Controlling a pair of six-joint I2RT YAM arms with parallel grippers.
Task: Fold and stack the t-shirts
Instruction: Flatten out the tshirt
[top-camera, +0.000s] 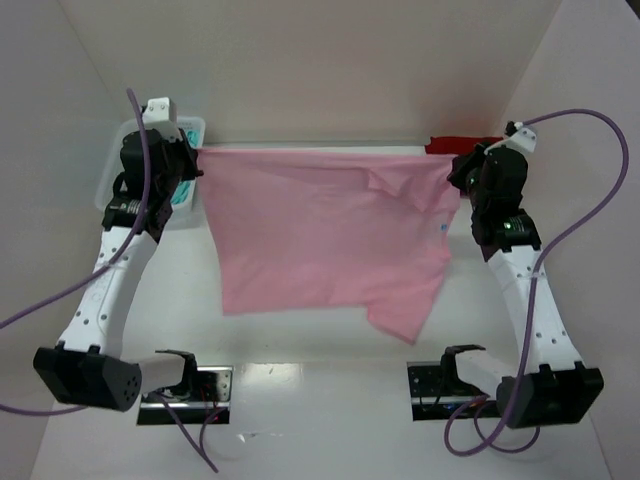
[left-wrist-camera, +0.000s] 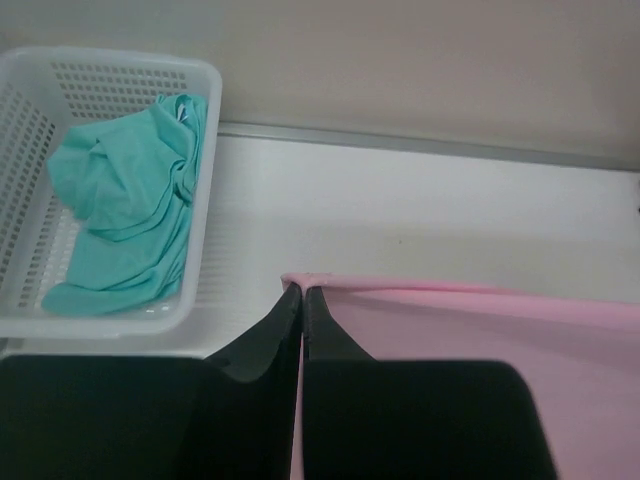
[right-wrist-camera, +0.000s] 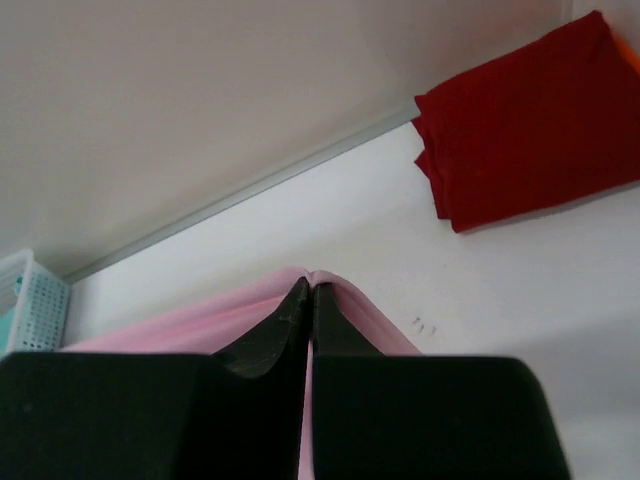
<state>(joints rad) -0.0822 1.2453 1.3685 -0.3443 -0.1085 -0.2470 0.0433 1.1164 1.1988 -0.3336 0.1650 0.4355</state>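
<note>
As fingers (left-wrist-camera: 268, 338) pinch closed, pink t-shirt (top-camera: 320, 230) seems taut.

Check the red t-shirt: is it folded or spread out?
Folded: the red t-shirt lies as a compact rectangle with stacked layers showing at its edge.

1. Pinched at its far corners by the left gripper (left-wrist-camera: 302, 292) and right gripper (right-wrist-camera: 308, 288), the pink t-shirt (top-camera: 320, 230) is stretched across the middle of the table (top-camera: 320, 410), barring the way from side to side.
2. A white mesh basket (left-wrist-camera: 100, 62) holding a teal t-shirt (left-wrist-camera: 120, 200) blocks the far left corner, just beside the left gripper.
3. A folded red t-shirt (right-wrist-camera: 520, 120) occupies the far right corner.
4. Open tabletop lies between the pink hem and the near edge.
</note>
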